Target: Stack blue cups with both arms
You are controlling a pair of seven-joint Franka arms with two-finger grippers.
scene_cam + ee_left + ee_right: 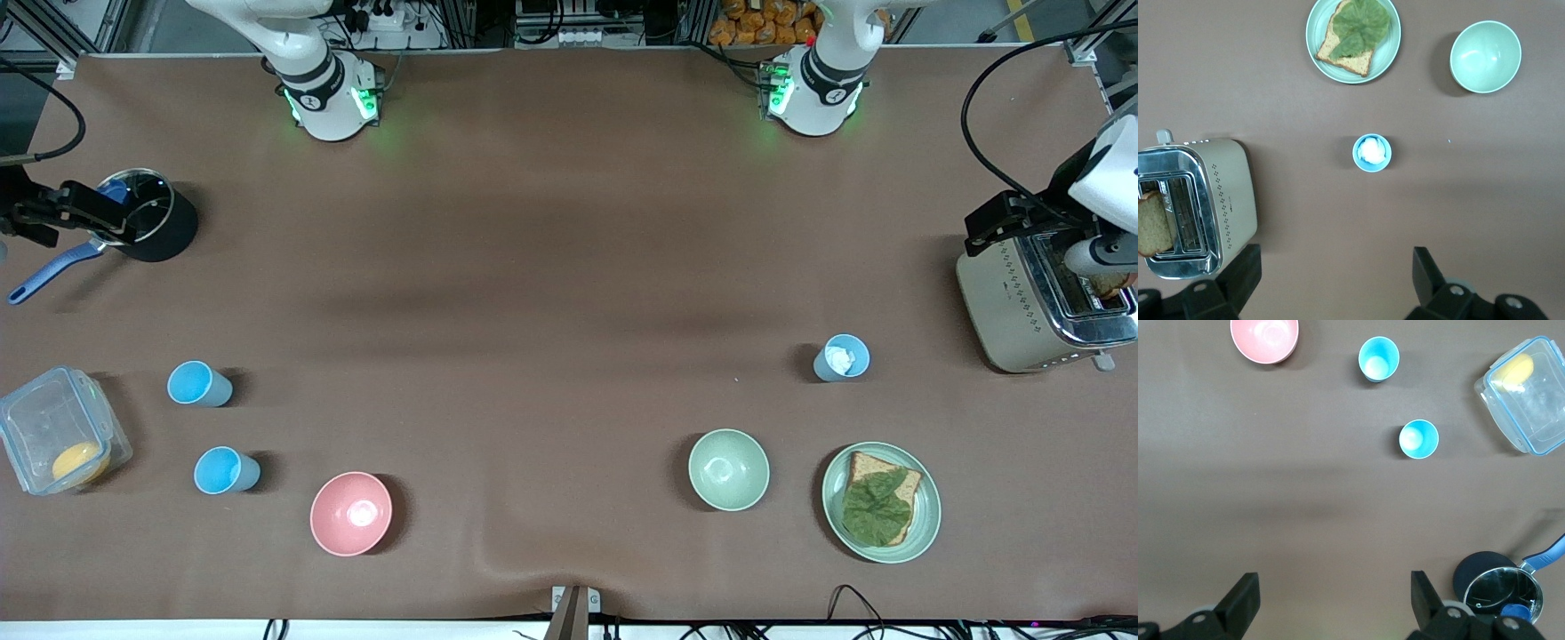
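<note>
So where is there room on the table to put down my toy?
The widest bare stretch is the brown tabletop between the black pot and the silver toaster. There is also room between the pink bowl and the pale green bowl. It is crowded around the two sky-blue plastic cups beside the clear plastic box.

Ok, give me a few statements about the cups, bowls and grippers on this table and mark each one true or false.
1. Three blue cups stand apart, none stacked: the cup with something white inside, the cup by the clear container, and the cup beside the pink bowl. True.
2. The left gripper is shut on a cup. False: it is open and holds nothing.
3. The bread with a green leaf lies in the green bowl. False: it lies on the green plate.
4. The right gripper is open. True.
5. A slice of bread sits in the toaster. True.
</note>
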